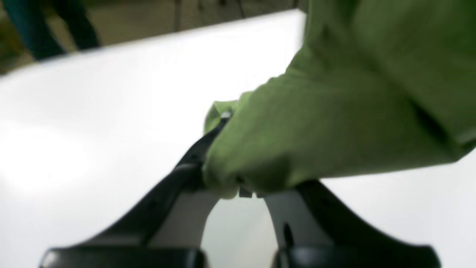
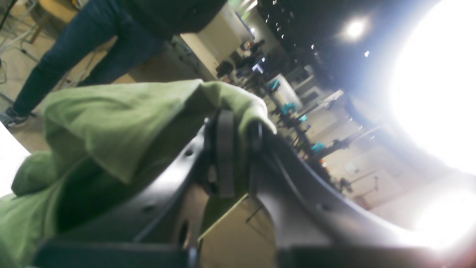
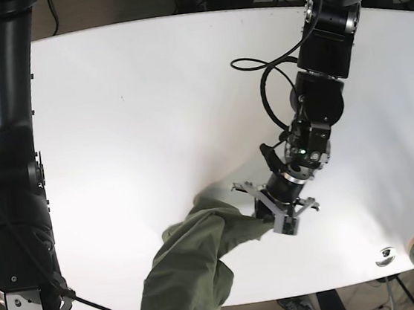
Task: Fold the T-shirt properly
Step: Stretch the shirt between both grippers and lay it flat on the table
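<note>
2 grippers: both pinching 1 green T-shirt (image 3: 194, 269).
Left gripper (image 3: 272, 215): jaws clamped on a shirt edge, above the white table (image 3: 128, 119), 5 o'clock of centre.
Right gripper (image 2: 238, 128): jaws closed on a cloth fold.
T-shirt: bunched, trailing toward the table's 6 o'clock edge.

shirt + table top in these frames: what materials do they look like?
T-shirt: soft olive-green knit, probably cotton jersey; matte, drapes and bunches in loose folds where the left hand pinches it. Table: smooth white top, likely laminate or coated board; soft glare in the left wrist view suggests a satin finish. Neither is certain from looks alone.
</note>
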{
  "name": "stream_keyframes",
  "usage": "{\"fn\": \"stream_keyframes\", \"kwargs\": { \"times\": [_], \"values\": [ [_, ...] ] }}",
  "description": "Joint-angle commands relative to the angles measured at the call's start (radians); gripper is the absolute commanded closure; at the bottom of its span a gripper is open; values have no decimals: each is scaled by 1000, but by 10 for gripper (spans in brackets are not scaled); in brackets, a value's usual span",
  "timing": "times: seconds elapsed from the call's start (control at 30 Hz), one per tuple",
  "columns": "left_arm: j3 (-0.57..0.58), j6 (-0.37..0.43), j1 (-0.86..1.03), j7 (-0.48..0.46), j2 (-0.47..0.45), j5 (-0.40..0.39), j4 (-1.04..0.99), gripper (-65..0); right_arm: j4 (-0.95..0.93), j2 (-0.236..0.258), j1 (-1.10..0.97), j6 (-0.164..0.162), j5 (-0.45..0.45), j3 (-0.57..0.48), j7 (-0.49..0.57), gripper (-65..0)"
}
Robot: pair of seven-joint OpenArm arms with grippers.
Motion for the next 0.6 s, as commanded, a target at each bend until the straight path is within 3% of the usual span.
{"fn": "stream_keyframes", "kwargs": {
  "times": [0.0, 0.17, 0.37, 0.57],
  "values": [
    [-40, -1, -24, 5, -19, -5, 54, 0, -62, 3, 41, -17, -6, 11, 57, -25],
    [-156, -3, -25, 100, -71, -5, 160, 0, -150, 0, 41, -18, -4, 51, 76, -25],
    [-285, -3, -54, 180, -108, -5, 183, 0, -291, -50, 39, -18, -11, 154, 122, -25],
    [-413, -15, -100, 278, -132, -5, 181, 0, -427, -54, 41, -18, -9, 199, 169, -25]
  ]
}}
